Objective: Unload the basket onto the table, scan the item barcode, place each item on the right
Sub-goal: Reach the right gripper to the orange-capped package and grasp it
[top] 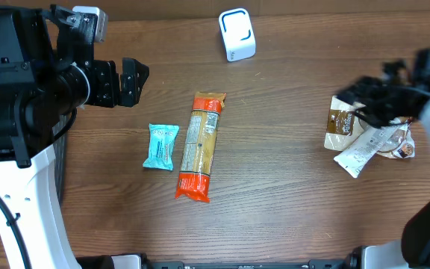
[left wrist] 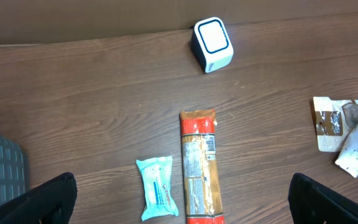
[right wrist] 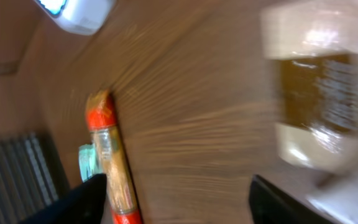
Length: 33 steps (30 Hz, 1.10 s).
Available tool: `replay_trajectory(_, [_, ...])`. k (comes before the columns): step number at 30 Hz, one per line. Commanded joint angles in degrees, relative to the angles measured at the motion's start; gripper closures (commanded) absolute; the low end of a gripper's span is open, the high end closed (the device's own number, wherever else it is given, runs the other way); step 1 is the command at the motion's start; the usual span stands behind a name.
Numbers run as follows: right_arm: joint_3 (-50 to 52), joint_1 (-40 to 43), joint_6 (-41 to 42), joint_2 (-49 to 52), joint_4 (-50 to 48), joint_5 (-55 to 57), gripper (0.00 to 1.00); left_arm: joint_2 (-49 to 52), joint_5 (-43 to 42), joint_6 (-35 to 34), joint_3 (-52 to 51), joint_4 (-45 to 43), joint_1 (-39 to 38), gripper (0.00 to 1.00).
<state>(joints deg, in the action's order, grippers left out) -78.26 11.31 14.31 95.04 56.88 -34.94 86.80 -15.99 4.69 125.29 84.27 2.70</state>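
Well to the right of the scanner, the right hand is moving fast, fingers apart, over the heap of pouches while the left hand is hanging wide open, so a grab there is risking two pouches together.

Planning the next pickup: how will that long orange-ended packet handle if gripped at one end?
The long orange-ended packet is narrow, so it may droop or swing. Its film wrapper probably slips; lying flat, it likely won't roll.
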Motion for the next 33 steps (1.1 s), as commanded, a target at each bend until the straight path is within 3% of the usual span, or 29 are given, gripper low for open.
replay_trajectory(1, [1.49, -9.42, 0.61, -0.55, -4.42, -3.89, 0.17, 0.17, 0.11, 0.92, 0.44, -0.07, -0.11, 0.01])
replay_trajectory(6, [2.95, -22.53, 11.58, 2.99, -12.22, -2.21, 0.16, 0.17, 0.11, 0.92, 0.44, -0.07, -0.11, 0.00])
replay_trajectory(13, [3.04, -34.84, 17.40, 12.44, -19.82, -2.21, 0.15, 0.17, 0.11, 0.92, 0.44, -0.07, -0.11, 0.01])
replay_trajectory(24, [3.06, -43.32, 20.92, 22.75, -25.53, -0.50, 0.19, 0.17, 0.11, 0.92, 0.44, -0.07, -0.11, 0.00])
replay_trajectory(33, [5.16, -48.52, 30.91, 27.85, -35.10, 2.45, 0.26, 0.17, 0.11, 0.92, 0.44, -0.07, -0.11, 0.00])
